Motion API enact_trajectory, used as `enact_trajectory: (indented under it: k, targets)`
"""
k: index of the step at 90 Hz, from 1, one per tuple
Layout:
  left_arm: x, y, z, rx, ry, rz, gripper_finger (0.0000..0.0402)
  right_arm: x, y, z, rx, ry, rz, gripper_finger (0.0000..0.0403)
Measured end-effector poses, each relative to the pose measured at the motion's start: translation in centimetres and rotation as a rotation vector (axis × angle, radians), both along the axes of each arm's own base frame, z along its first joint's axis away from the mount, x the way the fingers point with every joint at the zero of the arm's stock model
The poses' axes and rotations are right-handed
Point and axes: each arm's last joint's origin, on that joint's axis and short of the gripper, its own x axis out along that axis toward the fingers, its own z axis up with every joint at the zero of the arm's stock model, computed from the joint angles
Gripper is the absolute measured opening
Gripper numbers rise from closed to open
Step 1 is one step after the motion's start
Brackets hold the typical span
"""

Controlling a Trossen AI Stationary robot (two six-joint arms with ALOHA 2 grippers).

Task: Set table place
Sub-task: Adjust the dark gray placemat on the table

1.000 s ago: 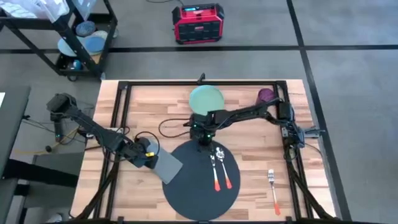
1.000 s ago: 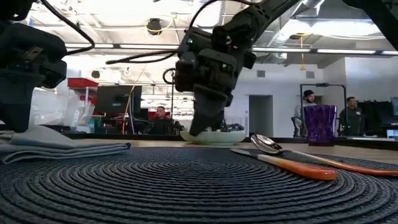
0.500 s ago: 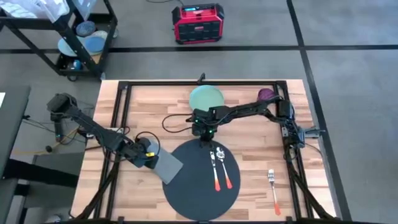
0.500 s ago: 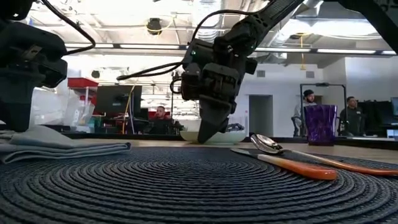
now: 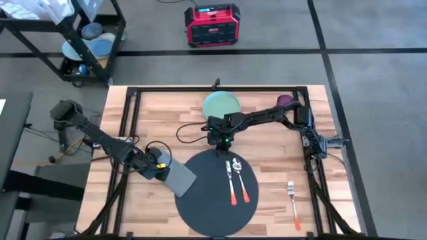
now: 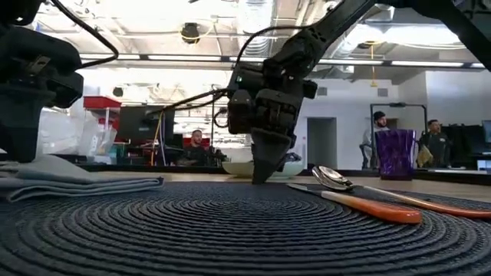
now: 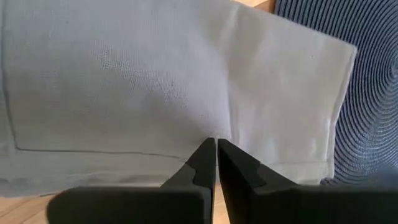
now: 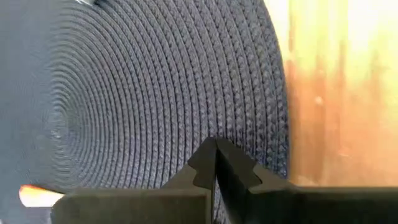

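So the desk (image 5: 167, 113) is a light-wood plank top with thin black framing round the edges. Sitting on it: a big round dark woven placemat (image 5: 215, 212) that reaches the near edge, roughly mid-desk. A grey napkin (image 5: 179, 179) lies on the wood with its corner overlapping the mat's left rim. A pale green plate (image 5: 221, 105) is up by the far edge, centre. A purple cup (image 5: 285, 101) stands near the far right corner. An orange-handled fork (image 5: 293, 203) lies straight on the wood near the right edge, just beside the mat but not touching it.
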Motion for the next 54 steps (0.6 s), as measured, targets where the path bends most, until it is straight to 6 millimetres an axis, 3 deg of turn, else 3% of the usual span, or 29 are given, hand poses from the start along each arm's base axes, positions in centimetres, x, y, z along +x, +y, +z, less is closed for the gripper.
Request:
enact_trajectory:
  k: [16, 54]
  targets:
    - [0.0, 0.0, 0.0, 0.0, 0.0, -0.001, 0.0, 0.1, -0.1, 0.0, -0.012, -0.016, -0.006, 0.0]
    - [0.0, 0.0, 0.0, 0.001, 0.0, -0.001, 0.0, -1.5, -5.1, -0.2, -0.001, 0.039, -0.106, 0.0]
